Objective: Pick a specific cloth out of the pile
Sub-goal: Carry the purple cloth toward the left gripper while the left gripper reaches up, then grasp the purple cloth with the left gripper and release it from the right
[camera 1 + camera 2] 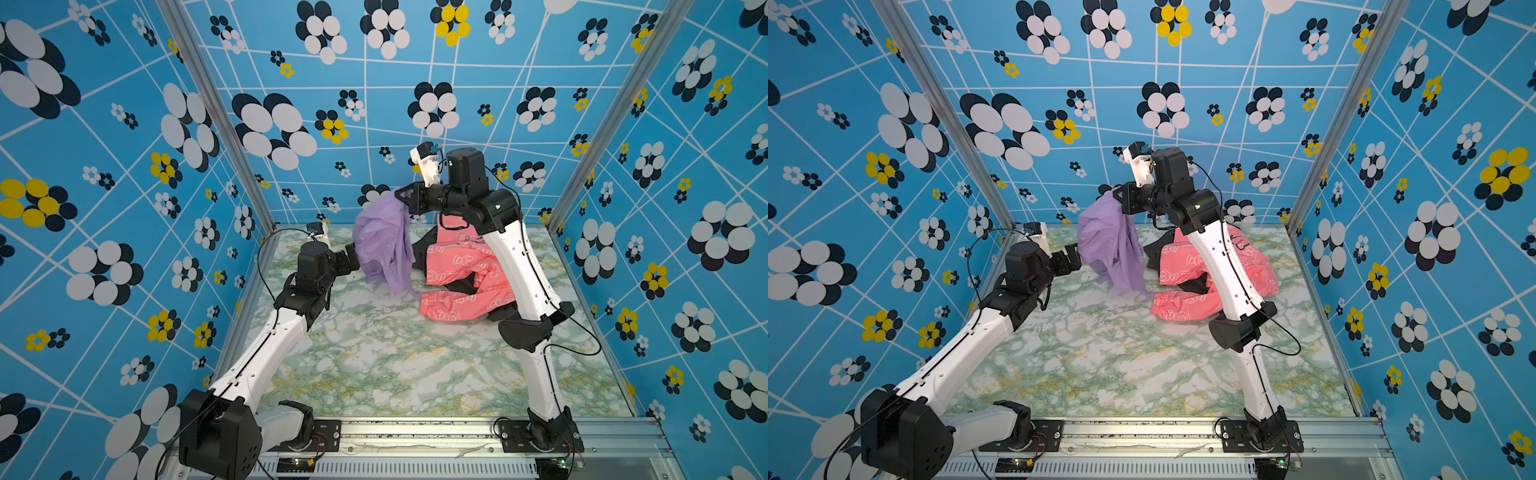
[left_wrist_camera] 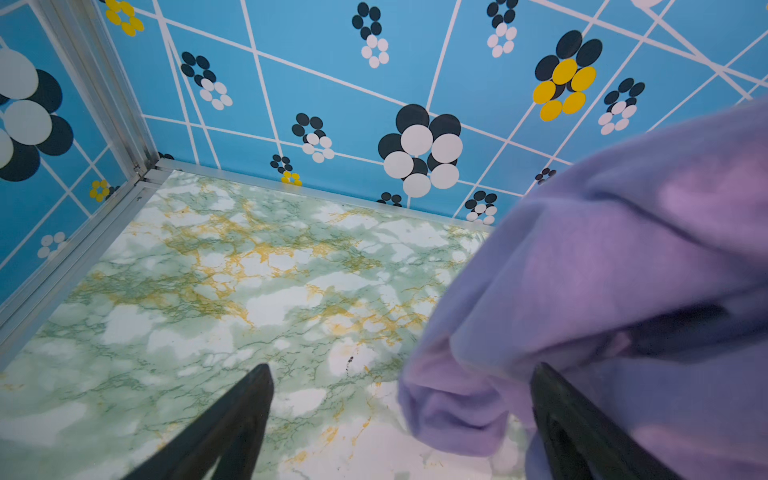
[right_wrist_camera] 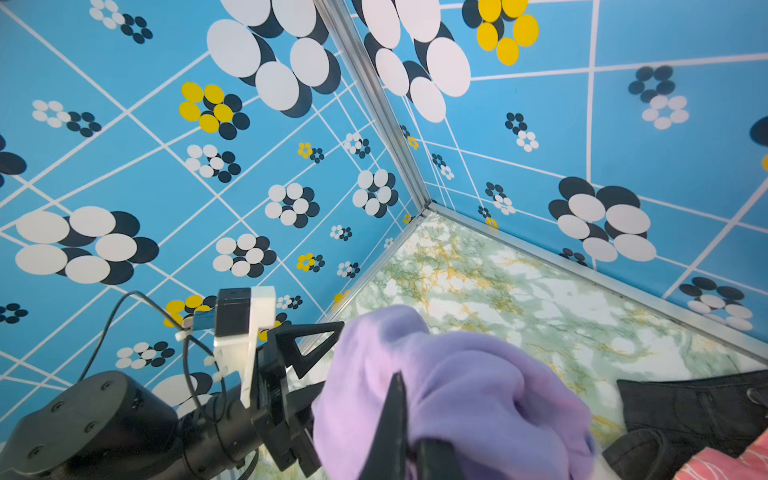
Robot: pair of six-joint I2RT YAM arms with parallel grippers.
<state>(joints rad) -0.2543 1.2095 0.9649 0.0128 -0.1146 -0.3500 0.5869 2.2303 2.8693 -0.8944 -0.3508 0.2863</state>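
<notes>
The lavender cloth (image 1: pixel 384 245) (image 1: pixel 1108 245) hangs in loose folds from my right gripper (image 1: pixel 401 195) (image 1: pixel 1121 195), which is shut on its top edge high above the back of the table. In the right wrist view the closed fingertips (image 3: pixel 397 378) pinch the cloth (image 3: pixel 478 395). My left gripper (image 1: pixel 353 257) (image 1: pixel 1073 255) stands open just left of the hanging cloth; in the left wrist view a fold of the cloth (image 2: pixel 623 270) sits between its spread fingers (image 2: pixel 257 386). The pile lies to the right: a pink garment (image 1: pixel 465 266) (image 1: pixel 1179 259) over black fabric (image 1: pixel 465 284) (image 3: pixel 685 407).
The green-and-white marble table top (image 1: pixel 374 353) is walled on three sides by blue flower-patterned panels with metal corner posts (image 1: pixel 224 124). An aluminium rail (image 1: pixel 415 432) carrying both arm bases runs along the front edge. The right arm leans over the pile.
</notes>
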